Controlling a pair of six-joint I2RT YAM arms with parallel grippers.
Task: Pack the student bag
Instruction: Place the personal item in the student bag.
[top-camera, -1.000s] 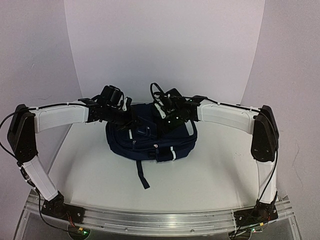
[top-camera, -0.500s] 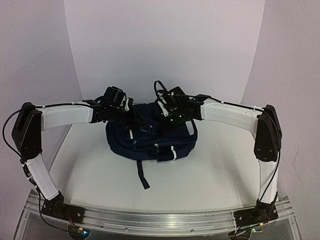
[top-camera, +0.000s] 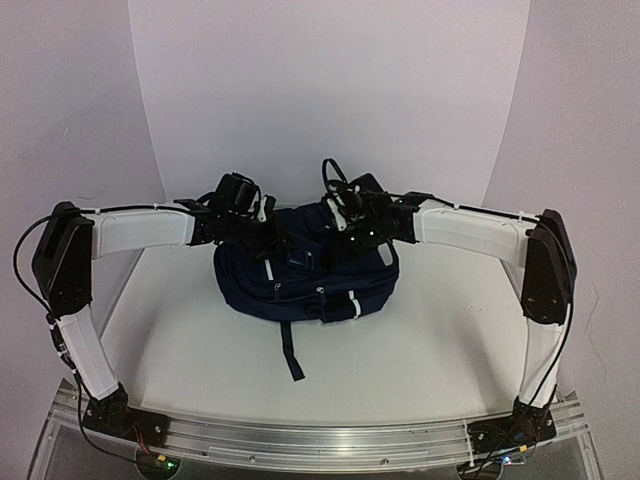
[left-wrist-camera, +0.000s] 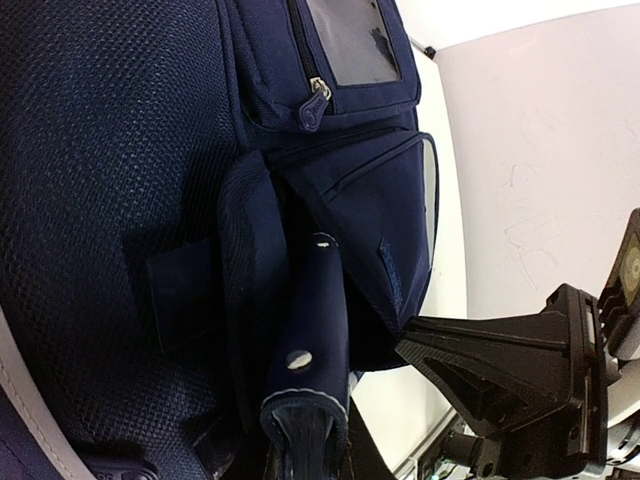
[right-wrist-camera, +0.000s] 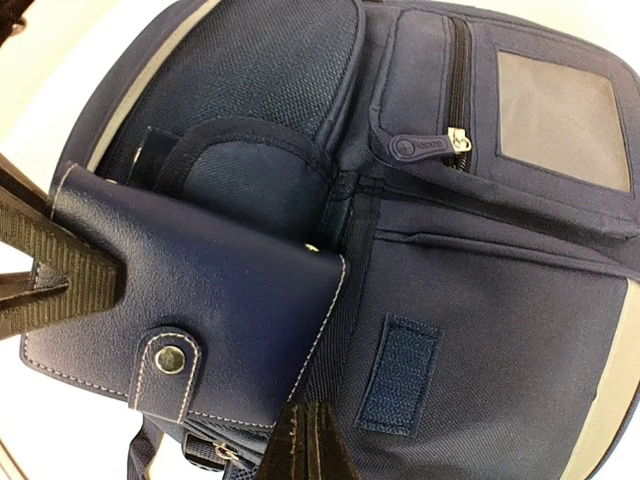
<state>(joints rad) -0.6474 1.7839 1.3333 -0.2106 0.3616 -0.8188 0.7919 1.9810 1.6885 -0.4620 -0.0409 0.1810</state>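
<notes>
While the left tool (left-wrist-camera: 300, 445) grips the wallet (right-wrist-camera: 200, 310) by one outer edge, its jaws narrowed onto it, most of that wallet lies outside the bag (top-camera: 300, 285), which lies flat mid-tabletop (top-camera: 200, 350), towards the far side. The wallet's leading corner touches the side pocket (right-wrist-camera: 250, 185), but neither wrist view shows whether it is under the pocket's rim or merely on top of the fabric. That is the main risk. A push with the corner on the wrong side of the rim would crumple the pocket shut, or slide the wallet down the bag's flank onto the tabletop. The grip is at one edge only (a poor lever), so the wallet may twist between the pads once it meets resistance. The right tool (right-wrist-camera: 305, 445) is fully closed with nothing visible between its tips, just beside the wallet's lower edge. Unless something holds the pocket mouth open, the soft bag will likely give and shift rather than take the wallet. Both arms crowd over one spot, so the tools could also knock each other.
</notes>
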